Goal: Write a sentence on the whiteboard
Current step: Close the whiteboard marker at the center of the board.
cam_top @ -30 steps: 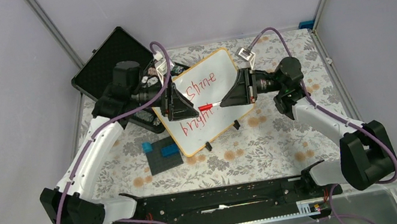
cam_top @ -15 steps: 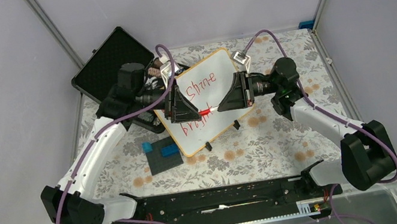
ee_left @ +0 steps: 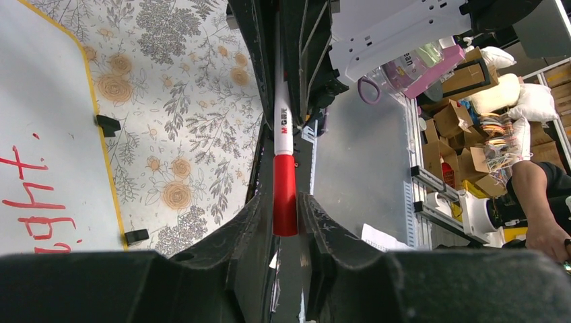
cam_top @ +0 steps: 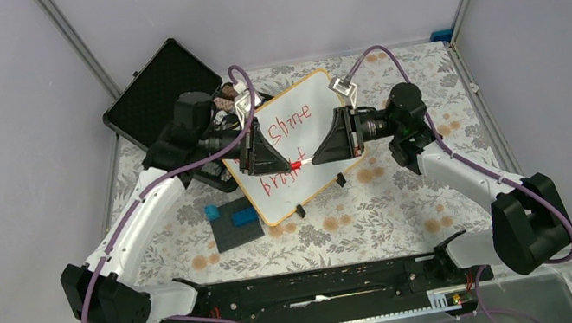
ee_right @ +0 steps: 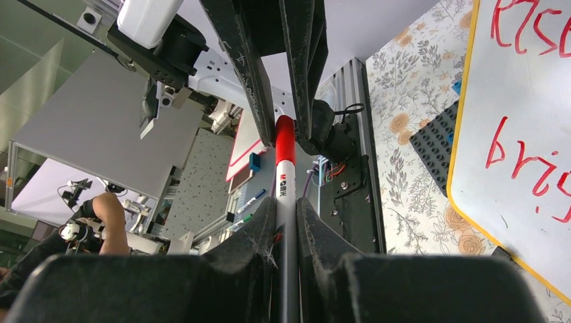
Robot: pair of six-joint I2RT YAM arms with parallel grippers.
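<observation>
Nearest, at six o'clock in the overhead view, the two arm bases sit side by side, and both arms reach up toward the centre. First thing out from them is the dark plate with blue blocks, at about seven o'clock off the whiteboard and playing no part. The whiteboard lies askew in the middle of the workspace, and the sentence is on it in red, two lines, so the writing looks done. Right above the board's middle, here's the action: the left gripper reaches in from nine o'clock, fingers closing around the red cap. The right gripper reaches in from three o'clock, fingers squeezed on the white barrel of the marker. Nose to nose, pen in line between them: that's a capping hold, I'd say, the left side still closing. Whether the cap is fully seated, can't tell. Farthest, at ten o'clock, the open black case.
</observation>
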